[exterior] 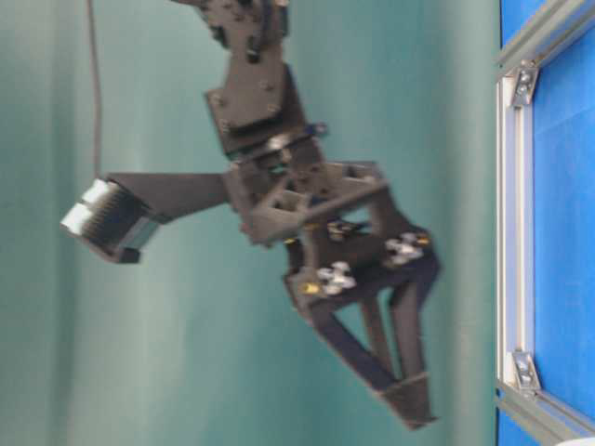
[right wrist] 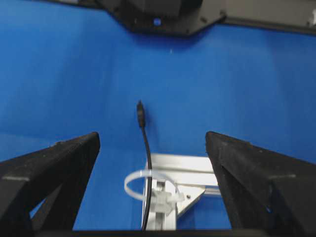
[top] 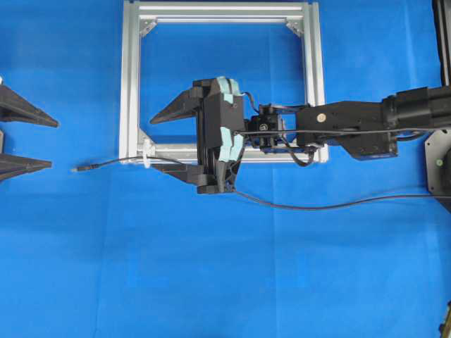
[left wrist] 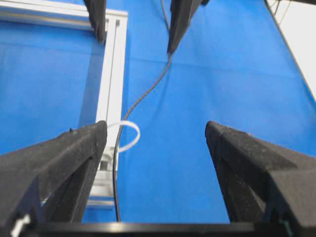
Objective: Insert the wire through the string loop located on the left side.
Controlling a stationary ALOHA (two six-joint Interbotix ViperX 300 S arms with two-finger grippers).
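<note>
Both tools gape wide and empty: left tool (top: 42,144), right tool (top: 163,141).

You're looking at a worktop (top: 225,282) covered in plain, saturated blue, with no pattern on it. The frame (top: 130,84) is pale silver aluminium with bright highlights along its rails. The wire (top: 331,206) is thin and black against the blue, and the string loop (right wrist: 143,177) shows white, slightly translucent. Both end effectors, left (left wrist: 155,136) and right (top: 161,141), are matte black; the right one carries pale teal tape patches near its base. Behind the table-level view, the backdrop is a dull teal green.
</note>
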